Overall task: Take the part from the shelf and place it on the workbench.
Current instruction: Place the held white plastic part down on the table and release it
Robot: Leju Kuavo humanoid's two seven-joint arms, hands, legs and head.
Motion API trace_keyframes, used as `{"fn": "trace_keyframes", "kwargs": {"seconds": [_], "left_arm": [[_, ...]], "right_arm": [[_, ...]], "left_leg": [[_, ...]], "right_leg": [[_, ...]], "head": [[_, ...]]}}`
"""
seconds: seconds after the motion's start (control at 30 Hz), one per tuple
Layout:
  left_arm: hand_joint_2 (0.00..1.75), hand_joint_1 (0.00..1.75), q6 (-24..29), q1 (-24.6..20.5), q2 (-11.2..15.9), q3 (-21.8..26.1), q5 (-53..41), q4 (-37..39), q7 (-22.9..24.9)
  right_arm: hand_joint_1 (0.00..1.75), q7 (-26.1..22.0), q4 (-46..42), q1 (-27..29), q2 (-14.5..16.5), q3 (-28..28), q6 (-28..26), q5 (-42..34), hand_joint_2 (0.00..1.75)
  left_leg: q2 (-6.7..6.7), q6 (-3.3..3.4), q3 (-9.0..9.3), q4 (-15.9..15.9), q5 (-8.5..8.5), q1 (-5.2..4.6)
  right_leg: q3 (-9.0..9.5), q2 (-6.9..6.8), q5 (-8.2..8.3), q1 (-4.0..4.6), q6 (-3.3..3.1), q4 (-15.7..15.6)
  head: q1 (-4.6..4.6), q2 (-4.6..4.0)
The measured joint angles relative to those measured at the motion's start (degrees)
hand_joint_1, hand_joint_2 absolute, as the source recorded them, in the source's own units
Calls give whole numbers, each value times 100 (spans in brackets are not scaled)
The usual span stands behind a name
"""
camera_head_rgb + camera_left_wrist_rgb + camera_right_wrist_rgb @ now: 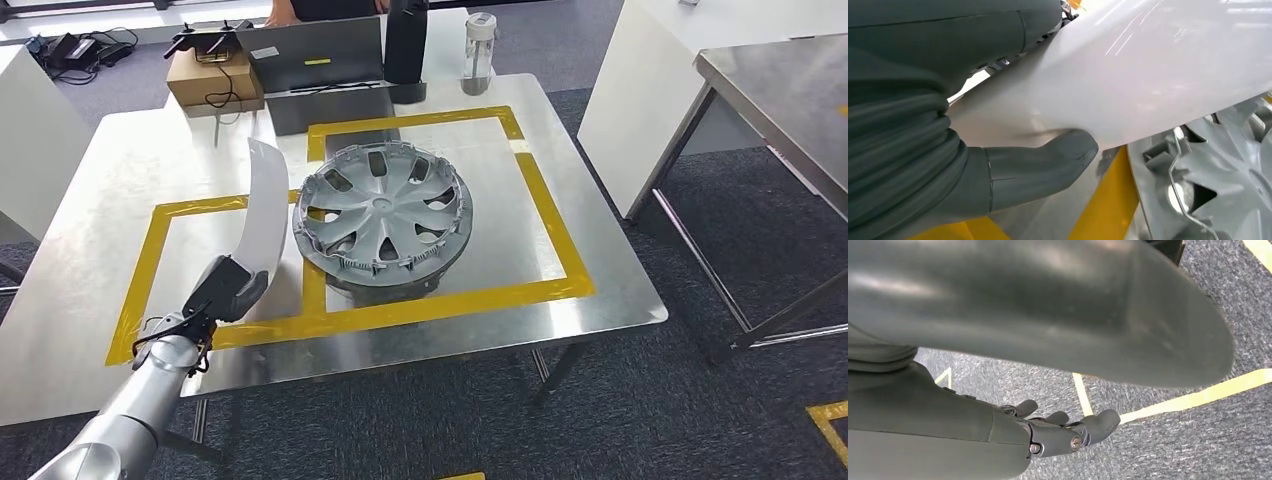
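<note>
Grey carpet surrounds the steel desk [600, 290]. At lower left, the left hand [228, 290] grips the white curved part [263, 215] by its low end, upright above the yellow-taped zone beside the wheel cover [385, 215], prob. for setting down. Right hand [1068, 432] hangs w/ fingers loosely apart, holding nothing.

Left hand [225, 288] grips with thumb pressed; right hand [1058, 432] hangs, fingers loosely apart.

Hubcap [382, 208], laptop [318, 60], bottle [479, 52] — cardboard box [213, 76].
</note>
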Motion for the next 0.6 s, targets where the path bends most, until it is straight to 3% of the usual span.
{"fn": "trace_keyframes", "kwargs": {"seconds": [0.13, 0.27, 0.6], "left_arm": [[175, 0, 49, -5, -23, -153, -55, 125, -25], [0, 0, 69, -7, -9, -193, -11, 200, -53], [0, 0, 238, -13, 17, -215, 28, 297, 115]], "right_arm": [[0, 3, 0, 7, 0, 0, 3, 12, 0], [0, 1, 0, 16, 0, -2, 4, 16, 0], [0, -29, 0, 22, 0, -14, 0, 15, 0]], "left_leg": [[0, -1, 6, 0, -1, -1], [-1, -1, 8, 1, 0, -3], [-1, -1, 12, 1, -1, -3]], "right_leg": [[8, -1, -1, -1, -2, 0], [12, -3, -1, -4, -2, 0], [15, -3, -1, -3, -2, 0]], "head": [[0, 0], [1, 0], [0, 0]]}}
